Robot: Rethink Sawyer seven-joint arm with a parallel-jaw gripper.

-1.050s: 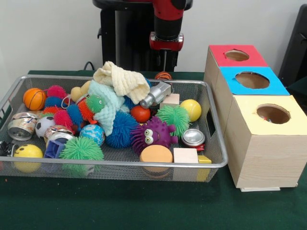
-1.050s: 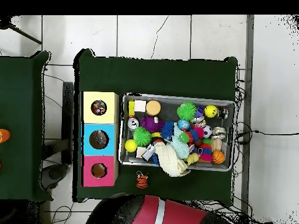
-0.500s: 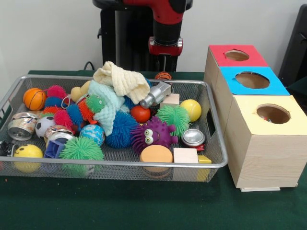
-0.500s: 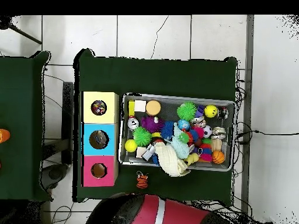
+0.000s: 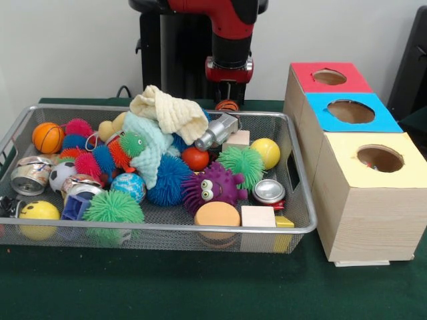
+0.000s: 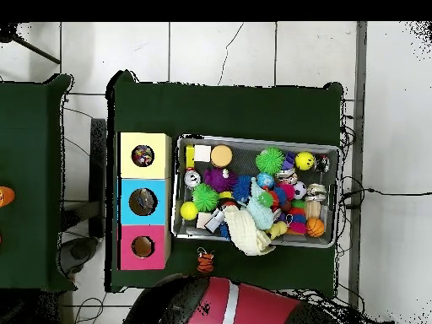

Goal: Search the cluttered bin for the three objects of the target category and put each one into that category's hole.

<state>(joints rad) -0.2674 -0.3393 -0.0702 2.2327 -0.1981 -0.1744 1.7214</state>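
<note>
Bin (image 5: pixel 301 215): holding mixed clutter.
Spiky balls (image 5: pixel 241 164): judged light, soft, yielding; pinching across the middle seems best.
Gripper (image 5: pixel 229 91): hanging behind the bin; opening unclear.

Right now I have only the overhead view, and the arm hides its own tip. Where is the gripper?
Observer: The front view shows the gripper hanging outside the bin, just above a small orange ball on the table.
Operator: What stands highest in the bin?
Observer: A cream cloth. It is heaped on a pale green cloth and rises well above the rim.
Operator: And the purple thing, is it a ball?
Observer: It is a spiky purple toy with eyes and a mouth.
</note>
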